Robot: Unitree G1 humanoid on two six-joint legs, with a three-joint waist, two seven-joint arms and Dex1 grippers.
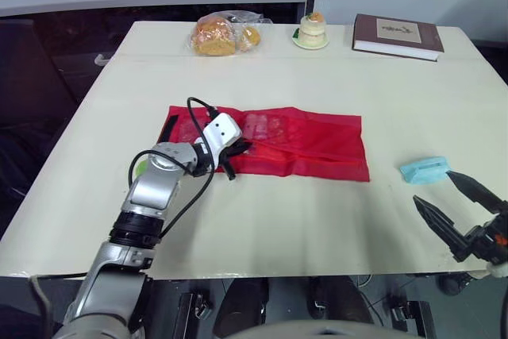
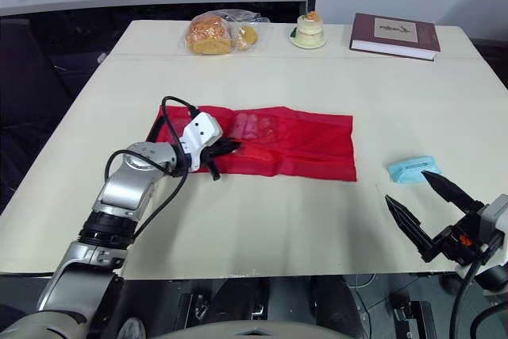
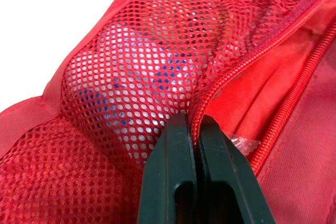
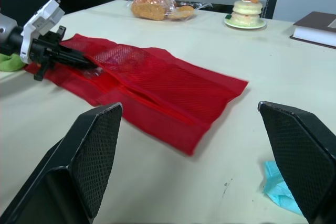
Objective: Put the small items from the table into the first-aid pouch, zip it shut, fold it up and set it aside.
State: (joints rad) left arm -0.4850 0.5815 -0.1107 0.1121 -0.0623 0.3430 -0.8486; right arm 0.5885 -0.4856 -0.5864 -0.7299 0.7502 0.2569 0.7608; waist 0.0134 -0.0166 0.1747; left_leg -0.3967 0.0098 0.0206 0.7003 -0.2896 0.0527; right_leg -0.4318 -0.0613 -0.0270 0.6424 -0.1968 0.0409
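Big cream-coloured table (image 1: 317, 228), and lying unfolded flat in the middle of it is the red mesh first-aid pouch (image 1: 317, 144). It's floppy, thin and light, so it'll bunch and slide if you drag it by one corner. My guess is you want one side pinned while the zip gets pulled, and the stiffer zip seam is the bit to grab, not the mesh.

The left gripper (image 1: 238, 152) is at the pouch's left end, fingers clamped tight on the mesh edge right along the zipper. The right gripper (image 1: 444, 196) hangs over the table's near right corner with its fingers spread wide, holding nothing.

Along the far edge sit a brown hardcover book (image 1: 397, 35) and a clear bag of bread rolls (image 1: 222, 35), not really our business.

Just beside the right gripper is a small pale-blue soft packet (image 1: 425, 169), not packed yet. It looks squishy and easy to pinch.

Inside the mesh pocket there's a white item with blue markings (image 3: 142, 77); I can't tell what it is.
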